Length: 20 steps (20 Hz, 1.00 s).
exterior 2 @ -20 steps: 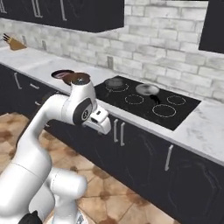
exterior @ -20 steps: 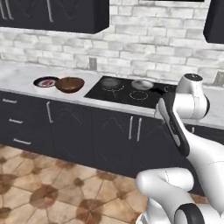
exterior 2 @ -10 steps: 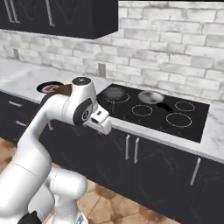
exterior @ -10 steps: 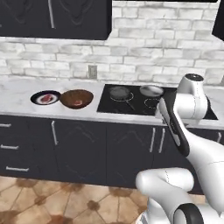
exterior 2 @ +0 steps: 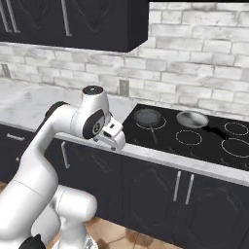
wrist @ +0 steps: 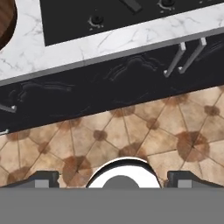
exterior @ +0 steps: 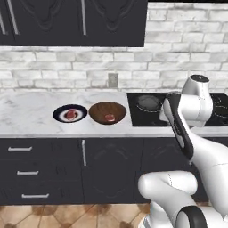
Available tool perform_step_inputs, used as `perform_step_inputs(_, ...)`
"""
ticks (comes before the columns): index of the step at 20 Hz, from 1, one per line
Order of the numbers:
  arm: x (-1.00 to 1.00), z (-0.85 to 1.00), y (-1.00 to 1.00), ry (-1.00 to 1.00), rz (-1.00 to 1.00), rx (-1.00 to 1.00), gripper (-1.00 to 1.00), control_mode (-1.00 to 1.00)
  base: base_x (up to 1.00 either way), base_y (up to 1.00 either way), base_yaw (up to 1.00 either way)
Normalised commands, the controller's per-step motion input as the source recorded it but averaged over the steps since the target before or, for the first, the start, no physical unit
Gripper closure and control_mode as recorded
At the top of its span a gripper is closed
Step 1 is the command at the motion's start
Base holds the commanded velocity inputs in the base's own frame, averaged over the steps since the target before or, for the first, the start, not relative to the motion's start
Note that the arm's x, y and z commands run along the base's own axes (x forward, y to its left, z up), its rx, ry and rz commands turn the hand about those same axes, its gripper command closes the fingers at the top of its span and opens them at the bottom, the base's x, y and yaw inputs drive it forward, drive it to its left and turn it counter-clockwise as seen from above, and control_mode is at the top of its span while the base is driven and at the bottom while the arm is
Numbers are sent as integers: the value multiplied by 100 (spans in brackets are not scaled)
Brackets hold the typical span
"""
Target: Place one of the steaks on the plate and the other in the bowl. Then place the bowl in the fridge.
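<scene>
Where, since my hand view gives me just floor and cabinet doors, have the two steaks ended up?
Observer: One steak lies on the plate, on the counter left of the stove.
Operator: And the second?
Observer: The other steak lies in the wooden bowl, right beside the plate.
Operator: Anything on the stove?
Observer: A dark pan and a grey pan stand on it.

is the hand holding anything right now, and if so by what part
Nothing is held. The hand is open and empty, looking down at the floor in front of the cabinets. One steak lies on the plate, the other in the bowl.
</scene>
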Motion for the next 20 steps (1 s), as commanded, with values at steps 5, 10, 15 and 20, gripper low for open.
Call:
perform_step_inputs(5, 0, 0, 0, 0, 0, 0, -100, 100, 47, 78, -8)
perform_step_inputs(10, 0, 0, 0, 0, 0, 0, -100, 100, 61, 9, 1)
perform_step_inputs(15, 88, -9, -17, -5, 9, 0, -100, -100, 0, 0, 0)
perform_step_inputs(20, 100, -21, -8, -5, 2, 11, -100, -100, 0, 0, 0)
